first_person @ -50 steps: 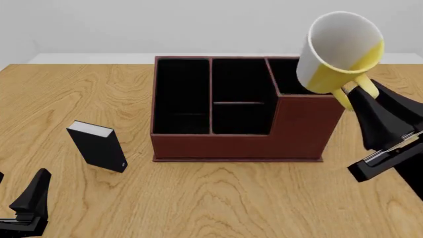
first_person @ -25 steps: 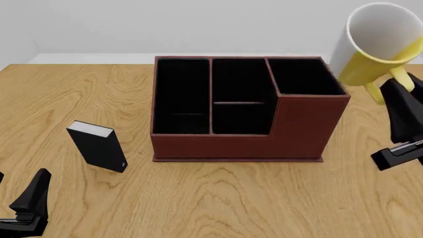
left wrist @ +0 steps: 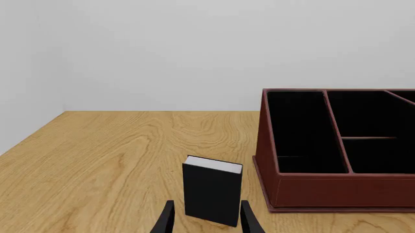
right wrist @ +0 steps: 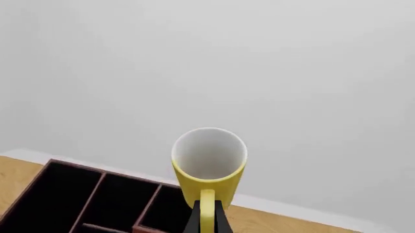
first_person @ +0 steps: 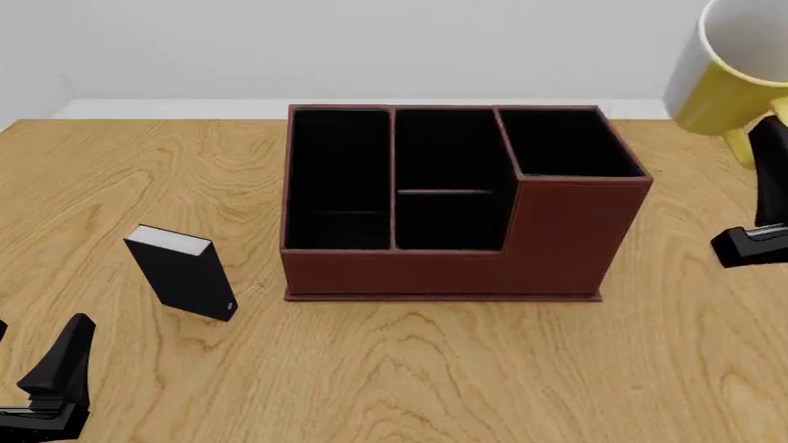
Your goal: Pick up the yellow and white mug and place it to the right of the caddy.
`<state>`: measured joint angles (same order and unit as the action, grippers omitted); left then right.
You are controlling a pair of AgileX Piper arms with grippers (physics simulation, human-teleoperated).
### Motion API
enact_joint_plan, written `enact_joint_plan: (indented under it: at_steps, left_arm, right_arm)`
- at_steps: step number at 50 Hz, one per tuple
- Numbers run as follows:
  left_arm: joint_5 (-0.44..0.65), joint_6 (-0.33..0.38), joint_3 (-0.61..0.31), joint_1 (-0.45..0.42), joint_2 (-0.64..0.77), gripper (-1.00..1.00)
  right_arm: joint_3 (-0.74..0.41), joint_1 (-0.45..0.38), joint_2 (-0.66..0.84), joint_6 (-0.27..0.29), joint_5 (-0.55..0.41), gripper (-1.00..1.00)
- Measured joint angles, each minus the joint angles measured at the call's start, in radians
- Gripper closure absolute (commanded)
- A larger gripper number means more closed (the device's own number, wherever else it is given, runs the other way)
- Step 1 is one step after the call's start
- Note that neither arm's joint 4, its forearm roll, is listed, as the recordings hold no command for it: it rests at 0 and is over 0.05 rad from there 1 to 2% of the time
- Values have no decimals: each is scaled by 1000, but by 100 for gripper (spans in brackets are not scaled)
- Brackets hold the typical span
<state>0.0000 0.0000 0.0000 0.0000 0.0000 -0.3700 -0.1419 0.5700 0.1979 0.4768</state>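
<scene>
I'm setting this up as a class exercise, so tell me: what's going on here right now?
The right gripper holds the yellow and white mug by its handle, lifted in the air and tipped on its side, past the right end of the caddy. It has not been set down yet. The left gripper is open and holds nothing, low over the wooden table, pointing at a small black box with a white top that stands left of the caddy.
</scene>
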Motion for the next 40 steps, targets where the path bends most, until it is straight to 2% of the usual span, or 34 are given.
enact_joint_plan:
  at_steps: [29,40]
  left_arm:
    - [0,0,0,0,0,-100]
    - [0,0,0,0,0,-100]
  right_arm:
    - [-10,204,203,-36,164,100]
    - [4,267,318,-44,261,100]
